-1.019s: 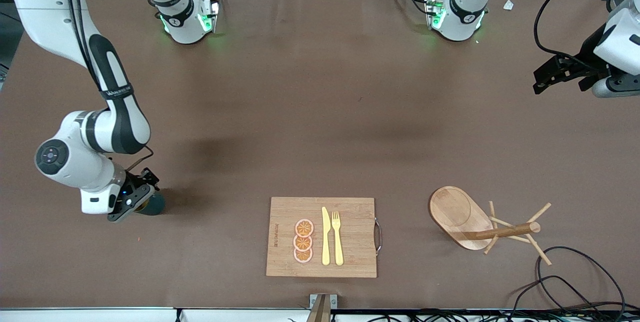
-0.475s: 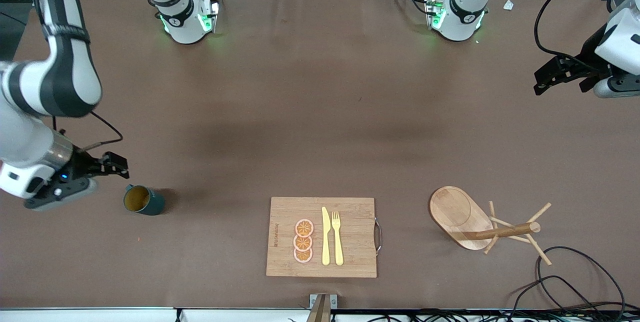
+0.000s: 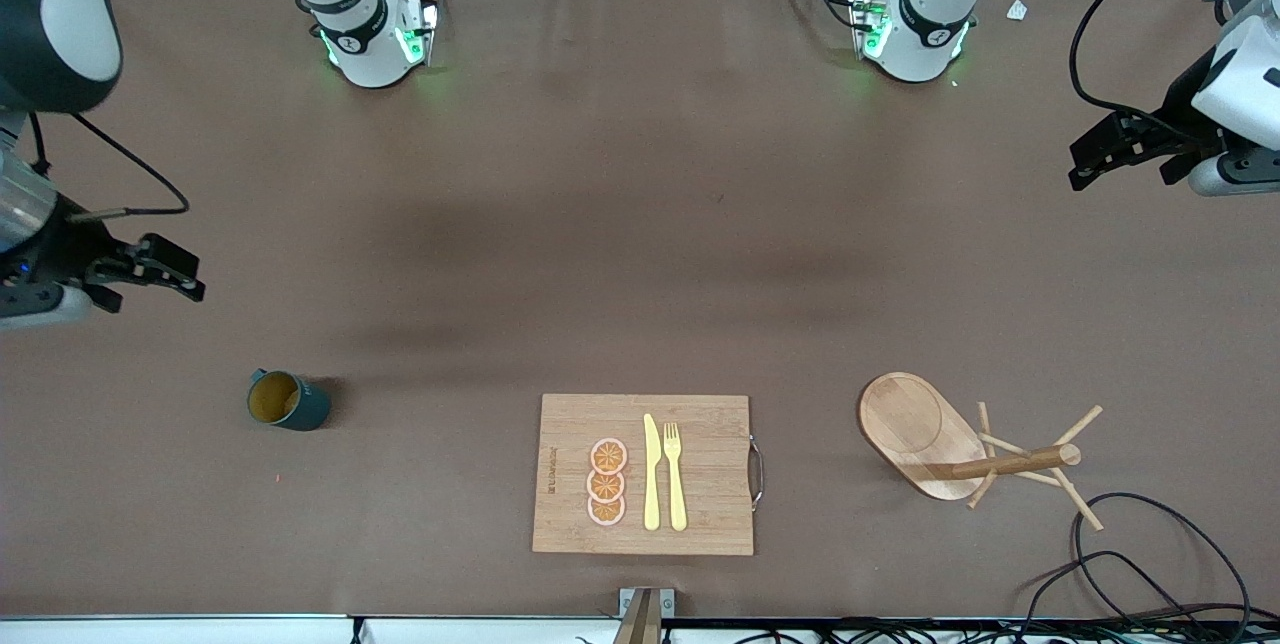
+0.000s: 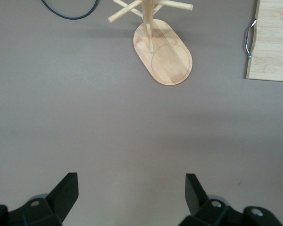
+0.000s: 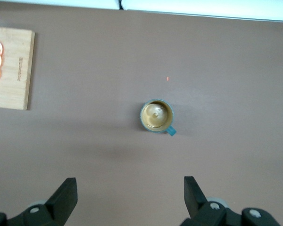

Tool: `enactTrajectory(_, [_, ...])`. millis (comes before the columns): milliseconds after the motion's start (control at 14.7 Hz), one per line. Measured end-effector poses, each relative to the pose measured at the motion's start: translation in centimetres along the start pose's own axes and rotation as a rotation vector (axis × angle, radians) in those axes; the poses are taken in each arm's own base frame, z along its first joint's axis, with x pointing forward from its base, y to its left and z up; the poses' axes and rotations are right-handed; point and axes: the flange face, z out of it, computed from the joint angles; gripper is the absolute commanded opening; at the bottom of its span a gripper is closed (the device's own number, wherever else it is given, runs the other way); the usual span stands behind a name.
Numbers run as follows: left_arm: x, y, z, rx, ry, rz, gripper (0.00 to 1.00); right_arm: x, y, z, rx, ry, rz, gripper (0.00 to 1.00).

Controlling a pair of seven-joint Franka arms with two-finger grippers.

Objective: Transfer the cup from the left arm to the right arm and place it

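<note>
The cup (image 3: 287,401), a dark teal mug with an ochre inside, stands upright on the brown table toward the right arm's end, nearer the front camera. In the right wrist view the cup (image 5: 156,116) shows from above with its handle to one side. My right gripper (image 3: 178,270) is open and empty, up in the air near the table's edge, apart from the cup; it shows wide open in its own view (image 5: 129,186). My left gripper (image 3: 1097,152) is open and empty, held high at the left arm's end, and shows open in its own view (image 4: 130,181).
A wooden cutting board (image 3: 700,514) with orange slices (image 3: 606,482), a yellow knife and a fork lies near the front edge at mid-table. A wooden mug tree (image 3: 925,434) stands toward the left arm's end, also in the left wrist view (image 4: 166,60). Black cables (image 3: 1140,564) lie at that corner.
My right gripper let go of the cup, opened, rose and drew away toward the table's edge. The cup stays standing on the table. The left arm has barely moved.
</note>
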Motion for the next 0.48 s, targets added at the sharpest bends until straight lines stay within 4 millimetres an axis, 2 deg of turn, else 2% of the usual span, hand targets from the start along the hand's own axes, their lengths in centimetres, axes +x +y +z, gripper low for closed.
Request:
enactTrajectory(272, [0.0,0.0,0.0,0.0,0.0,0.0,1.0,-1.5,0.7,-2.2,0.002,-0.048,0.17,1.0])
enactTrajectory(475, [0.0,-0.1,0.0,0.0,0.0,-0.001,1.0,-2.0,0.6,-3.4,0.002,-0.059,0.205,1.0])
